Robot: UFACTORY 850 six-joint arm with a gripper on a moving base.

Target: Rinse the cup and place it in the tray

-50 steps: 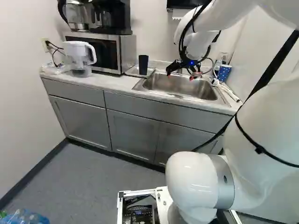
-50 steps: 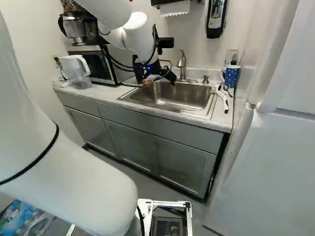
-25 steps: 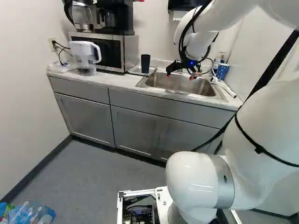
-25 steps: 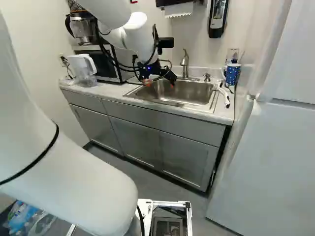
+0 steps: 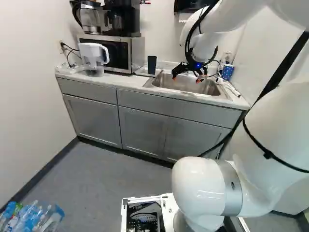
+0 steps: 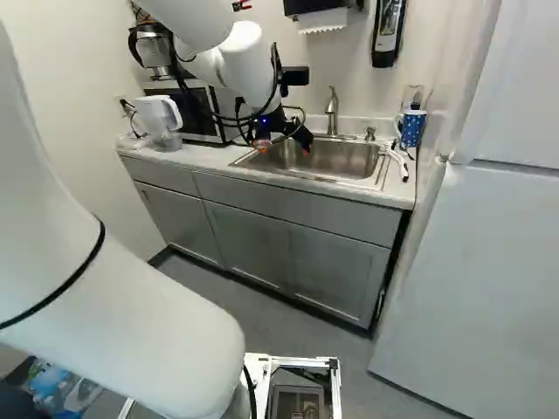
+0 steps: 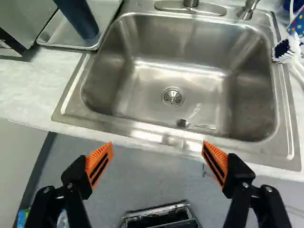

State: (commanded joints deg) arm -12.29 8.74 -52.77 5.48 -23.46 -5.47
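The black two-fingered tool with orange pads stood wide open, empty, by the steel sink. The tall dark cup stood upright in the shallow metal tray; a low sideways swing could have toppled it.

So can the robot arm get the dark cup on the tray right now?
Probably, yes: the gripper is open and nothing seems to stand between it and the cup, though the microwave stands close by.
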